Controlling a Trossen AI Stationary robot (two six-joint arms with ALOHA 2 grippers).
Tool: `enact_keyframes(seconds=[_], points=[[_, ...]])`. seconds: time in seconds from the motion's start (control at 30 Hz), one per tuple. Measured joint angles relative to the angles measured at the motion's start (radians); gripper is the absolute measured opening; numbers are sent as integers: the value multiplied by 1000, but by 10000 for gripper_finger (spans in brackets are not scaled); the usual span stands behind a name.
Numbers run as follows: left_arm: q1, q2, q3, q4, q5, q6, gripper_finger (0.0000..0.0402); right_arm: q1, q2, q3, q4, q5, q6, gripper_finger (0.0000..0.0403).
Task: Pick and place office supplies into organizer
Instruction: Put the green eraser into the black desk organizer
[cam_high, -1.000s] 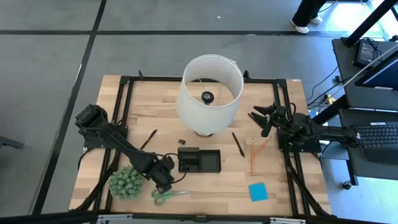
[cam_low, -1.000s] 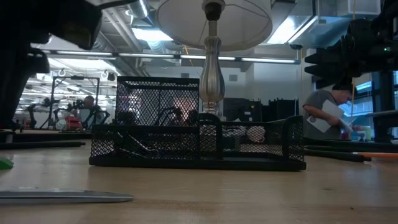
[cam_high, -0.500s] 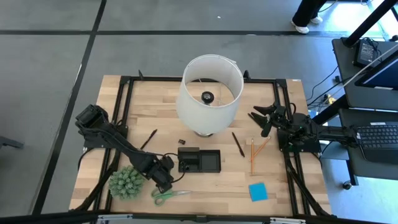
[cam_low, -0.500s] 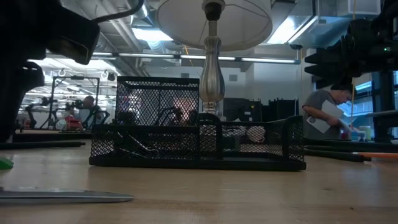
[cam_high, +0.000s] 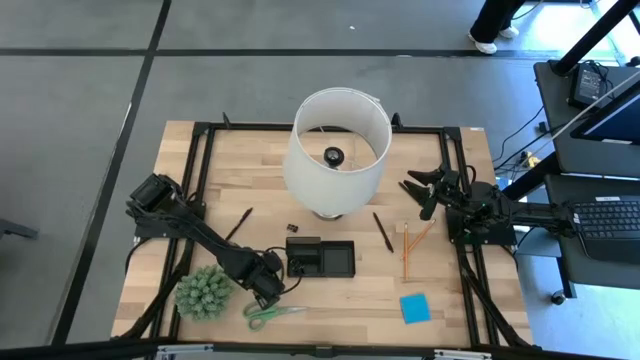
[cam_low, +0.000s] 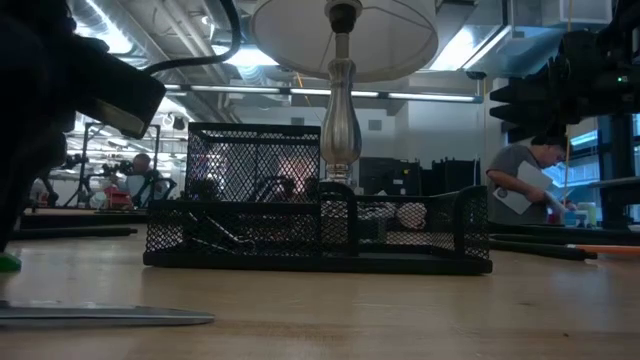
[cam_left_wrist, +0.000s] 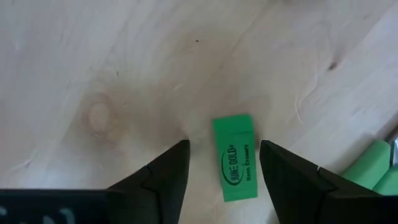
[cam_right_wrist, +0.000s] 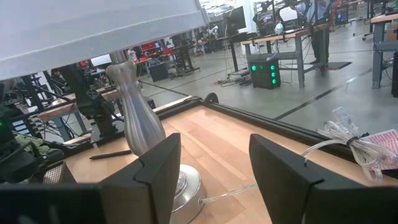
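The small green eraser (cam_left_wrist: 235, 158) lies flat on the wooden table. My left gripper (cam_left_wrist: 224, 144) points down over it, open, with one finger on each side and a little room left at both. From above, the left gripper (cam_high: 266, 286) is between the spiky plant ball (cam_high: 204, 292) and the black organizer (cam_high: 321, 258), just beyond the green-handled scissors (cam_high: 272, 314). My right gripper (cam_high: 420, 190) waits open at the table's right, held level above the wood.
A big white lamp (cam_high: 337, 152) stands behind the organizer. Dark pens (cam_high: 238, 224) (cam_high: 382, 231), two orange pencils (cam_high: 406, 250), a blue sticky-note pad (cam_high: 415, 308) and a tiny clip (cam_high: 291, 229) lie loose on the table. A person sits in the room beyond (cam_low: 525, 185).
My left gripper has come down toward the table over the eraser, still pointing down. The eraser, the scissors and the right arm have stayed where they were.
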Motion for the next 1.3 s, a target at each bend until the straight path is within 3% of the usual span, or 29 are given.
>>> enact_keyframes(seconds=[0.6, 1.03, 1.3], points=[[16, 2, 11, -26, -2, 27, 74, 0, 0, 0, 0, 0, 4, 193], [17, -27, 110, -106, -81, 106, 67, 0, 0, 0, 0, 0, 3, 193], [38, -47, 163, -64, -262, 178, 67, 0, 0, 0, 0, 0, 3, 193]])
